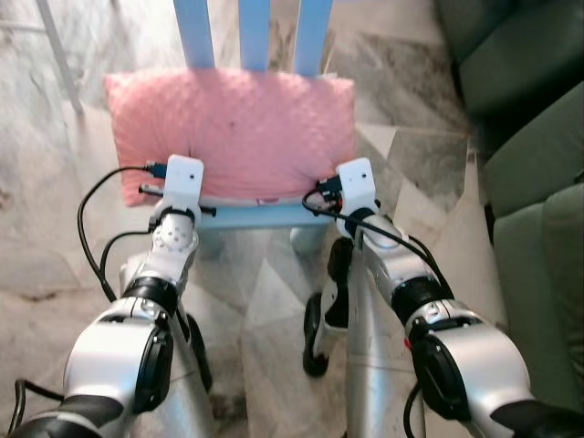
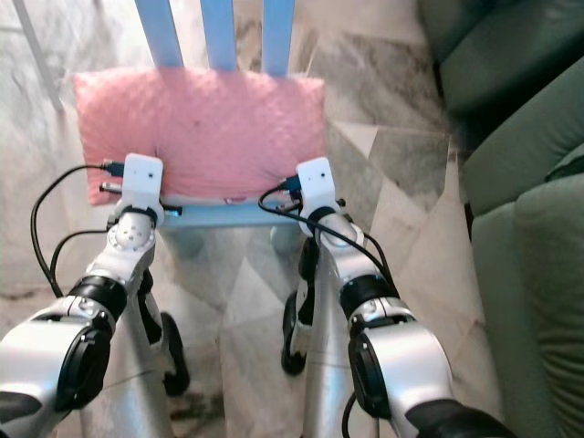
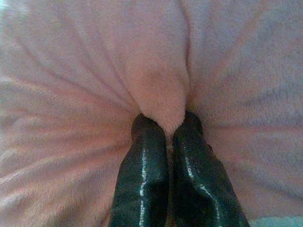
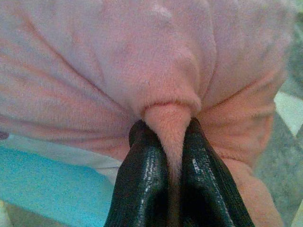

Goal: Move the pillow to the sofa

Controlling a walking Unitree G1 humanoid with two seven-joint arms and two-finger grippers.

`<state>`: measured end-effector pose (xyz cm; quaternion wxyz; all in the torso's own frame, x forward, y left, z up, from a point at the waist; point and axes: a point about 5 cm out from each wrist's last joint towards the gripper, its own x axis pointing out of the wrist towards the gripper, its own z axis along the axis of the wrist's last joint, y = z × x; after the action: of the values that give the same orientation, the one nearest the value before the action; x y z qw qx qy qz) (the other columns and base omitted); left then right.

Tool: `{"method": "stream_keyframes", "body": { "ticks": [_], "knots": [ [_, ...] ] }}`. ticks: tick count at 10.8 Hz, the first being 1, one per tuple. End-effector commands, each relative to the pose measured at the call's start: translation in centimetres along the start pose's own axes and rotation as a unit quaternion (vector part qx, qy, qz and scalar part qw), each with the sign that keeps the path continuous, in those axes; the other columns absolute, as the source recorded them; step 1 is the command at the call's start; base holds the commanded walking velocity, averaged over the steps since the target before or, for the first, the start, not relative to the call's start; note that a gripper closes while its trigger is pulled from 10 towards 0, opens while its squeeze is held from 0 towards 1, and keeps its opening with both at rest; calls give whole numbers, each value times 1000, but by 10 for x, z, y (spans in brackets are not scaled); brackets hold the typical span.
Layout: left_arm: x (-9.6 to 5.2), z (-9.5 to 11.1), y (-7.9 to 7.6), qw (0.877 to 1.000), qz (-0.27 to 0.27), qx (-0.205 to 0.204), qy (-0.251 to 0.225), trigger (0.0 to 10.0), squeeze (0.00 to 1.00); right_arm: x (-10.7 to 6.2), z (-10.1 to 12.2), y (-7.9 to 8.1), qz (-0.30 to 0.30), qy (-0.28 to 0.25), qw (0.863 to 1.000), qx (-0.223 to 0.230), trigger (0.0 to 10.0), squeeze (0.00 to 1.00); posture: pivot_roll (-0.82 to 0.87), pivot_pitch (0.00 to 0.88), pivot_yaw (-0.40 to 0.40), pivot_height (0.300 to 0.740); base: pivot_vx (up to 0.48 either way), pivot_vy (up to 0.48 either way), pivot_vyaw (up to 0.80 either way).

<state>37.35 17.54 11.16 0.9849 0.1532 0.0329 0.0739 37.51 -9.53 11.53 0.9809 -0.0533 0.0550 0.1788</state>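
A pink fuzzy pillow (image 1: 233, 128) lies on the seat of a light blue chair (image 1: 255, 215) straight ahead of me. My left gripper (image 3: 166, 130) is shut on a fold of the pillow near its front left corner, the fabric bunched between the black fingers (image 3: 142, 175). My right gripper (image 4: 166, 127) is shut on a pinched fold at the pillow's front right edge. In the head views each wrist's white camera block (image 1: 182, 178) hides its own fingertips. The green sofa (image 1: 538, 182) stands to my right.
Pale blue chair slats (image 1: 254, 32) rise behind the pillow. Marble floor (image 1: 411, 155) lies between the chair and the sofa. A thin white leg (image 1: 59, 55) stands at the far left. My own legs and black cables hang below the arms.
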Motion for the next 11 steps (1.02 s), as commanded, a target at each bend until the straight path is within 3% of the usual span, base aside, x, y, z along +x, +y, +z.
{"method": "stream_keyframes", "body": {
  "ticks": [1, 3, 5, 7, 10, 11],
  "knots": [
    [-8, -20, 3, 1000, 6, -6, 28, 0, 0, -8, -14, -10, -25, 8, 1000, 18, 0, 0, 22, 250, -92, 482, 0, 0, 0],
    [-15, -12, 18, 999, 22, 2, -50, 0, 0, -20, -22, -13, -17, -28, 999, 23, 0, 0, 44, 151, -63, 482, 0, 0, 0],
    [-31, -8, 38, 993, 57, 7, -102, 0, 0, -39, -29, -28, -41, -67, 996, 30, 0, 0, 67, 95, -43, 482, 0, 0, 0],
    [-67, -3, 38, 989, 45, 2, -140, 0, 0, -68, -35, -45, -93, -103, 990, 40, 0, 0, 85, 32, -34, 482, 0, 0, 0],
    [-107, -6, 35, 990, 37, 1, -137, 0, 0, -103, -37, -31, -118, -122, 985, 25, 0, 0, 92, 0, -53, 482, 0, 0, 0],
    [-112, -5, 38, 991, 39, 3, -130, 0, 0, -109, -39, -26, -119, -115, 986, 22, 0, 0, 88, 0, -63, 482, 0, 0, 0]
  ]
}}
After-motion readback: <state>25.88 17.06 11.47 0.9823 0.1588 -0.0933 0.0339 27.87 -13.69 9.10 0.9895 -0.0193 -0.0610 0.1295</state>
